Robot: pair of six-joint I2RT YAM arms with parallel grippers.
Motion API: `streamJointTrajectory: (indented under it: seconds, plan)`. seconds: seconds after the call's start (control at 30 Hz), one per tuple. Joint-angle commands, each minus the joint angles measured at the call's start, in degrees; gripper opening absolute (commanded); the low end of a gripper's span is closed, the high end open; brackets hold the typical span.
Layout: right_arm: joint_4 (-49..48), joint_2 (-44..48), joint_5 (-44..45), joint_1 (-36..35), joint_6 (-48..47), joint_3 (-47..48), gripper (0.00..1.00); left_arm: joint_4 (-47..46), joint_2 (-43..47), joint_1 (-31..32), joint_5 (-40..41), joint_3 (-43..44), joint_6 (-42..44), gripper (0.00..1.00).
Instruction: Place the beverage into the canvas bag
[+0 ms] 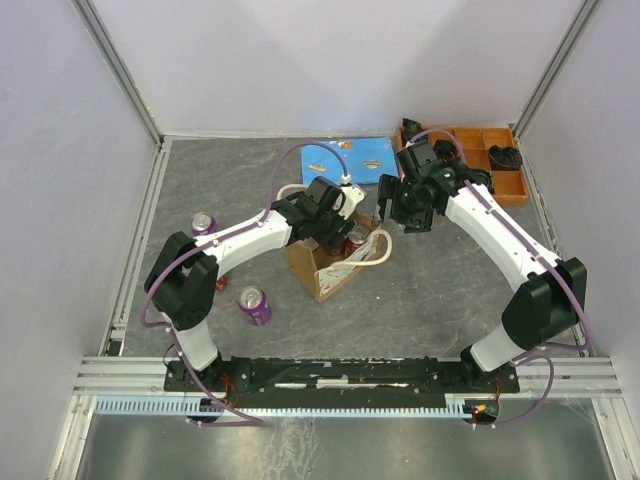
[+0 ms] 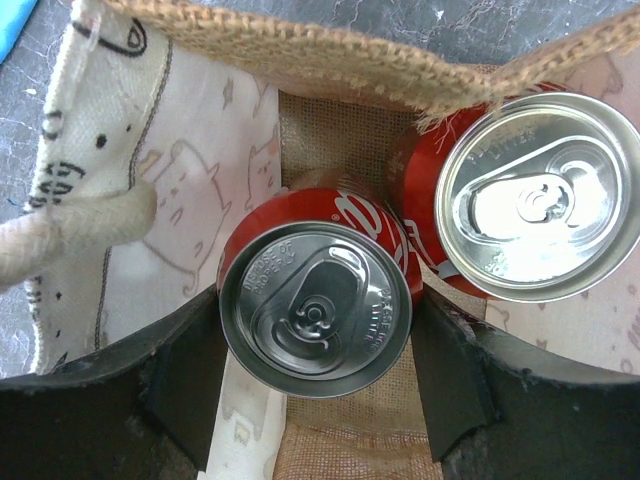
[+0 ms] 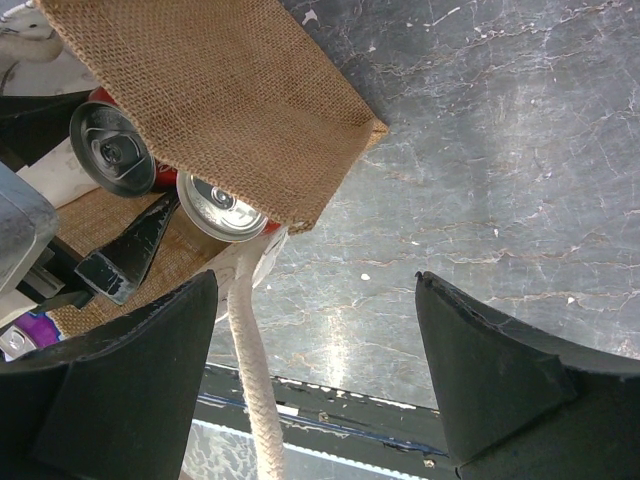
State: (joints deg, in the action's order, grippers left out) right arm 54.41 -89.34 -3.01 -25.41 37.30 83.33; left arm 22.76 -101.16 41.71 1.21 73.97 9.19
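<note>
The tan canvas bag stands in the middle of the table with its mouth open and cream rope handles. My left gripper reaches down into it, jaws open. A red beverage can stands upright between the fingers, low inside the bag. A second red can stands beside it in the bag. My right gripper is open and empty, hovering to the right of the bag, with a rope handle hanging by its left finger.
Two purple cans stand on the table left of the bag, one at the far left and one nearer. An orange compartment tray sits at the back right. A blue flat item lies at the back.
</note>
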Motion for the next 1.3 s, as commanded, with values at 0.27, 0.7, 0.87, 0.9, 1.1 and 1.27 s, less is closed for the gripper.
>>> streamJointTrajectory:
  seconds: [0.27,0.7,0.87,0.9,1.1,1.27]
  plan:
    - [-1.2,-0.9,-0.8,-0.3,0.3,1.3,0.88,-0.4,1.7,-0.3,0.5,1.0,-3.1,0.99]
    - [-1.5,-1.1,-0.9,-0.2,0.3,1.6,0.88,5.1,5.8,-0.3,-2.0,6.6,-6.0,0.99]
    - [-1.9,-2.1,-1.6,-0.3,0.5,2.5,0.88,7.3,7.9,-0.3,-2.0,7.0,-5.9,0.99]
    - [-1.9,-2.2,-1.6,-0.3,0.4,2.6,0.88,7.5,8.3,-0.3,-1.8,7.0,-6.0,0.99]
    - [-2.5,-1.5,-1.1,-0.2,-2.4,4.7,0.87,8.2,11.6,-1.0,0.3,9.1,-7.0,0.99]
    - [-1.1,-1.9,0.4,-0.2,-9.2,12.4,0.85,11.1,13.8,-6.8,-1.8,11.4,-8.0,0.99]
